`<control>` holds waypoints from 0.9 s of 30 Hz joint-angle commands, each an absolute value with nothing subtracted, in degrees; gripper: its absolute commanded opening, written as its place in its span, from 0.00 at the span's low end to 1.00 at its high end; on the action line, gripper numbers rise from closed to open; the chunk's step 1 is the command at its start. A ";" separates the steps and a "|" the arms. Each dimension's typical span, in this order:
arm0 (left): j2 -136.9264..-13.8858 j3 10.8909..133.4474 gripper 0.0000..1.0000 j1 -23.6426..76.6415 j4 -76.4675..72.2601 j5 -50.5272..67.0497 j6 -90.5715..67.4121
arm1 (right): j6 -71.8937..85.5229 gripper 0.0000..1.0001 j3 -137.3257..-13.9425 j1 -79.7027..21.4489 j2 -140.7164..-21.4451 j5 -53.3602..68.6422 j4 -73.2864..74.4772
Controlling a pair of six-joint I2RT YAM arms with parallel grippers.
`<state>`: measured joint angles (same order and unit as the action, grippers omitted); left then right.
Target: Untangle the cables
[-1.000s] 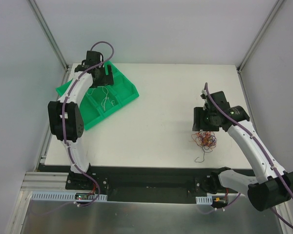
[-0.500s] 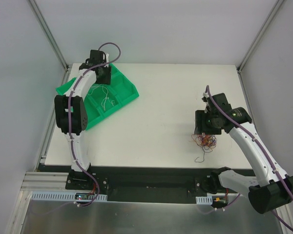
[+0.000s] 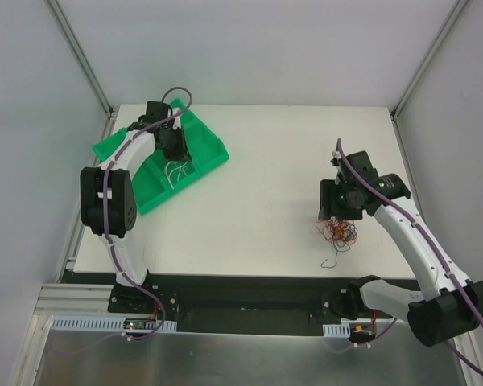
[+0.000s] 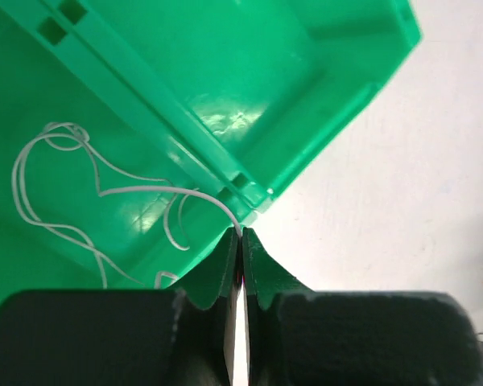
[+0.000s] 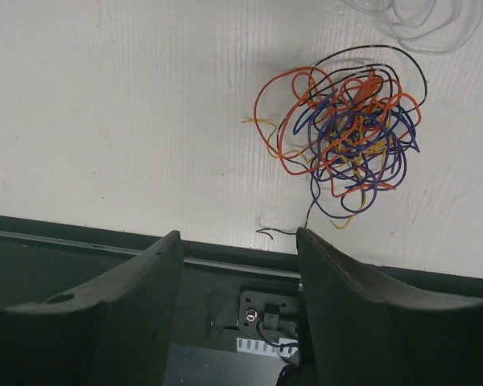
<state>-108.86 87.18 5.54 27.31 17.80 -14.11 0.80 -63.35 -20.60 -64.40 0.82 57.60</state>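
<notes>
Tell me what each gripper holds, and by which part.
Left gripper: shut on the white cable, pinching its very end at the tips. Right gripper: open above the tangle, holding nothing.

A green divided tray (image 4: 306,80) is seen below and ahead of the left jaws, its rim just at their tips. A white tabletop (image 5: 105,104) is spread ahead of the right jaws, a black rail (image 5: 217,281) framed between them.
</notes>
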 commanded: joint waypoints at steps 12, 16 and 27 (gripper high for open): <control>-117.06 92.90 0.00 0.44 17.76 23.11 -17.84 | 1.41 0.61 -62.84 -20.30 -59.68 0.35 60.11; -114.88 91.68 0.03 0.44 17.49 21.10 -18.54 | 1.14 0.61 -63.72 -20.39 -58.98 -1.65 61.08; -98.62 84.47 0.60 0.44 17.93 18.11 -17.93 | 1.41 0.61 -63.19 -20.30 -60.11 -0.62 59.24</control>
<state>-107.11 86.37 0.38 17.43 19.99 -18.74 1.02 -62.30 -20.58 -59.86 -0.71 59.33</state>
